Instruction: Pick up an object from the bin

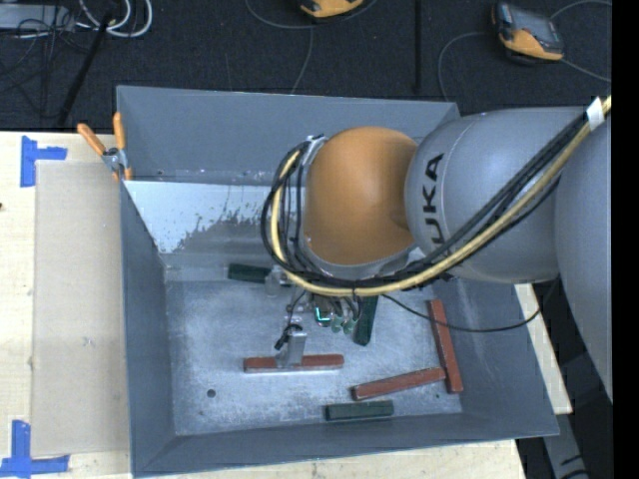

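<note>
The gripper [294, 344] is seen lowered beneath the orange wrist cover [354, 193], down at the middle of a flat reddish-brown bar [321, 362] that is laid crosswise on the floor of the bin [190, 367], towards its front. Whether the gripper is spread or pressed together cannot be told; the bar is perhaps being touched. A dark green block [363, 320] is seen just to the gripper's right, and a second reddish bar [397, 384] and a dark green strip [357, 411] are found nearer the front wall.

single high camera, angled down on grey bin [150, 297], moderately near
</note>
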`<state>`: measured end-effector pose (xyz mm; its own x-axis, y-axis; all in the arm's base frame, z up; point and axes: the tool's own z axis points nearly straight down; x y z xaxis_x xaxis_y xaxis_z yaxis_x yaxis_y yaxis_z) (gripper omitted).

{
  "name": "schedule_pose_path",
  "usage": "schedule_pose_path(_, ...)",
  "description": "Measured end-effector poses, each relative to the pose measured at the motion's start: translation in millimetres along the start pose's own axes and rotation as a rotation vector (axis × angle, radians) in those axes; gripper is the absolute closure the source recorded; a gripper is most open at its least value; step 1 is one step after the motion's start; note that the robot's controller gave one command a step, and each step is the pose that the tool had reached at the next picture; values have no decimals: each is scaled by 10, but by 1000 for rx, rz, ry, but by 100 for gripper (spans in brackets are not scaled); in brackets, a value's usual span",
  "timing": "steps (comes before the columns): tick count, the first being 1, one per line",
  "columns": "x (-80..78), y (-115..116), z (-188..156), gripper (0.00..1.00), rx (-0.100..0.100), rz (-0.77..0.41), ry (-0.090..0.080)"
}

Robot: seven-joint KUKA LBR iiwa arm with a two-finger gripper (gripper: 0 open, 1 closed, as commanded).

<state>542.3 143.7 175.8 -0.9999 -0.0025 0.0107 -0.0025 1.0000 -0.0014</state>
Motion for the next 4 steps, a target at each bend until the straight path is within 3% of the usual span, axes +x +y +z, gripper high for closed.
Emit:
schedule_pose_path(1, 234, -916, 1106, 0, 0, -145, 0)
schedule_pose_path(2, 306, -454, 1076, 0, 0, -498, -8)
schedule_pose_path(3, 303, -466, 1077, 100, 0, -493, -9)
schedule_pose_path(4, 237, -847, -593, 100, 2, -510, -17)
